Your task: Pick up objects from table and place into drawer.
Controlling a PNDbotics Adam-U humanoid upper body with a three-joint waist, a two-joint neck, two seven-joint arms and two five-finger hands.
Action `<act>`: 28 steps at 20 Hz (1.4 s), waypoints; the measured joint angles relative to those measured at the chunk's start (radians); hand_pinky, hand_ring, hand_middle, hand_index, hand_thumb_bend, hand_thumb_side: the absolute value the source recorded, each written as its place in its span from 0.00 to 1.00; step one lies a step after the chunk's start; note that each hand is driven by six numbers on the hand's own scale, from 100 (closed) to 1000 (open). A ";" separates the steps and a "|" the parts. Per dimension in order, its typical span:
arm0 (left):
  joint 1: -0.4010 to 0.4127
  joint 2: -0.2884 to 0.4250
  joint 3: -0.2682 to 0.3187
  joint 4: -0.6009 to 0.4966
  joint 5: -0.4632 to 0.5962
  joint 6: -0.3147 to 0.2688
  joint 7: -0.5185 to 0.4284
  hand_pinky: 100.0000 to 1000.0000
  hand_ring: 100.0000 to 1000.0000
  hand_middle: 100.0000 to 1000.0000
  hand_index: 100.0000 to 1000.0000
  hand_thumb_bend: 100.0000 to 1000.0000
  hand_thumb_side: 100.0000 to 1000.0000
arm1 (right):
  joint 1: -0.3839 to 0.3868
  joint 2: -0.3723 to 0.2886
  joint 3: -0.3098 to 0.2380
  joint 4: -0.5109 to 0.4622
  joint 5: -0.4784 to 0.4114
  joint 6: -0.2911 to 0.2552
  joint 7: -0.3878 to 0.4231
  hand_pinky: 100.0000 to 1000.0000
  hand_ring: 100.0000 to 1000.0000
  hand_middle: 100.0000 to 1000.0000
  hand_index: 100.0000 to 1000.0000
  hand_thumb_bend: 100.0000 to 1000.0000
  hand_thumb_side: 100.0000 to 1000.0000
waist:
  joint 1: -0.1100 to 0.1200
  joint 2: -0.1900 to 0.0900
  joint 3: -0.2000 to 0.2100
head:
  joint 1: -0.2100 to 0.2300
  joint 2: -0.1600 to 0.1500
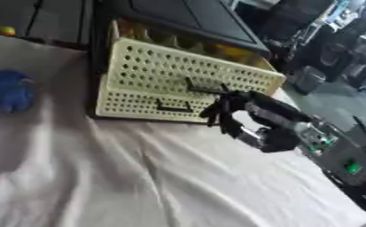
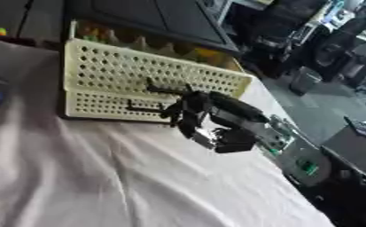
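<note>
Left eye view: drawer unit (image 1: 162,75), upper drawer pulled open; right hand (image 1: 228,113) curled at its front, grasp unclear; blue object (image 1: 9,91) left of it, still unplaced.

Cream perforated drawer (image 1: 162,73) pulled open, yellowish items inside, blurred. Blue soft object (image 1: 9,91) lies on the white cloth at left, well apart.

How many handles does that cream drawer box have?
2: an upper handle on the pulled-out drawer, a lower handle beneath it, left of the right hand.
</note>
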 measured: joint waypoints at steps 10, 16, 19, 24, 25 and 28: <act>-0.006 0.000 -0.004 0.000 -0.003 -0.003 -0.011 0.39 0.51 0.55 0.96 0.06 1.00 | -0.001 0.000 -0.001 0.013 0.003 0.007 0.018 0.23 0.41 0.59 0.83 0.00 1.00 | -0.005 0.026 0.014 | -0.014 -0.027; -0.006 -0.001 -0.005 0.000 -0.011 -0.006 -0.015 0.39 0.51 0.55 0.96 0.06 1.00 | -0.001 0.001 -0.012 0.018 -0.003 0.010 0.020 0.23 0.40 0.58 0.82 0.00 1.00 | -0.006 0.036 0.014 | -0.017 -0.041; -0.006 -0.004 -0.005 0.000 -0.014 -0.005 -0.021 0.39 0.51 0.55 0.96 0.06 1.00 | -0.001 0.001 -0.016 0.019 -0.015 0.006 0.016 0.23 0.40 0.58 0.82 0.00 1.00 | -0.007 0.036 0.011 | -0.019 -0.042; 0.012 -0.008 -0.004 0.000 -0.018 0.000 -0.027 0.39 0.50 0.55 0.96 0.06 1.00 | 0.016 0.000 -0.023 -0.007 0.003 0.017 0.027 0.17 0.32 0.48 0.77 0.00 1.00 | -0.004 0.035 -0.010 | -0.020 -0.039; 0.012 -0.009 -0.004 0.000 -0.019 0.002 -0.028 0.39 0.50 0.55 0.96 0.06 1.00 | 0.023 -0.001 -0.025 -0.022 0.017 0.025 0.030 0.16 0.31 0.46 0.77 0.00 1.00 | -0.003 0.032 -0.014 | -0.020 -0.034; 0.012 -0.009 -0.004 0.000 -0.020 0.006 -0.031 0.39 0.50 0.55 0.96 0.06 1.00 | 0.036 -0.009 -0.030 -0.074 0.047 0.055 0.023 0.16 0.31 0.46 0.77 0.00 1.00 | -0.002 0.023 -0.018 | -0.020 -0.026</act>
